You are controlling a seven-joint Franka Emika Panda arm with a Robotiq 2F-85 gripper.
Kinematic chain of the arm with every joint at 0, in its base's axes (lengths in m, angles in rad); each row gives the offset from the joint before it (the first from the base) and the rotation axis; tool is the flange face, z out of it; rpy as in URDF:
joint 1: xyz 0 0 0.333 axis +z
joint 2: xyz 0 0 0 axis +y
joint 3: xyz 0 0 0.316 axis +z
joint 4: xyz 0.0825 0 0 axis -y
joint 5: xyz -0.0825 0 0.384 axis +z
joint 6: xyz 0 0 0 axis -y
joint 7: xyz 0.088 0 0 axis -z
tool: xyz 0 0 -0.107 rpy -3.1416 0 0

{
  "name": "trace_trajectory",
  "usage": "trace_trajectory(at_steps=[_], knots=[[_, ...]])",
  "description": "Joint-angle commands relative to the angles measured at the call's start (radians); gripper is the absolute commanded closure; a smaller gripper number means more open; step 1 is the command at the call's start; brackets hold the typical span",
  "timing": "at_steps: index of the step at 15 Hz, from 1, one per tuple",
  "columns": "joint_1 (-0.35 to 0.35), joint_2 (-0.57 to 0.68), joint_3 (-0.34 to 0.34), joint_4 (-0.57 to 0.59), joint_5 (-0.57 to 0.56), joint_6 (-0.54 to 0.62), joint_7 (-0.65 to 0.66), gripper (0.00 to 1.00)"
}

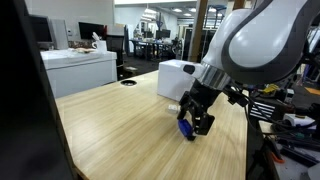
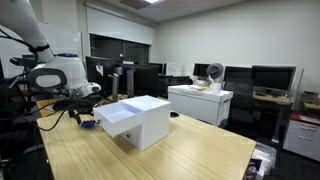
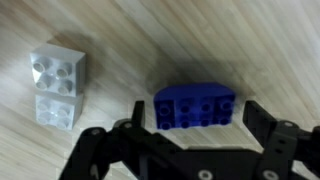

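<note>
jaws: yours hang wide open, gripping nothing, one off each short end of the blue brick (image 3: 196, 108), spread wider than it so neither touches | blue brick: flat on the counter (image 1: 110, 125), studs up, between them | grey brick (image 3: 57, 83): 9 o'clock, well clear

Light wood table (image 1: 110, 130), bare grain top, with a white box (image 1: 175, 78) standing flat near its far edge. On the wood just off the box lies a blue brick (image 3: 195, 108), with a grey brick (image 3: 57, 72) near it, not touching. Small black disc (image 1: 128, 83) by the far edge.
</note>
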Motion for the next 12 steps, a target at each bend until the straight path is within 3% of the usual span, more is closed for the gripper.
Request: trace_trajectory(at_steps=[1,2,3,5,9,12], knots=[[0.001,0.037,0.013,-0.001,0.032,0.061,-0.03,0.0],[0.001,0.049,0.012,-0.001,0.024,0.075,-0.02,0.04],[0.001,0.056,0.011,0.0,0.018,0.081,-0.012,0.27],[0.0,0.056,0.01,0.0,0.012,0.084,-0.006,0.31],[0.007,0.09,-0.005,0.002,-0.015,0.13,0.033,0.55],[0.026,0.129,-0.034,0.003,-0.037,0.206,0.078,0.55]])
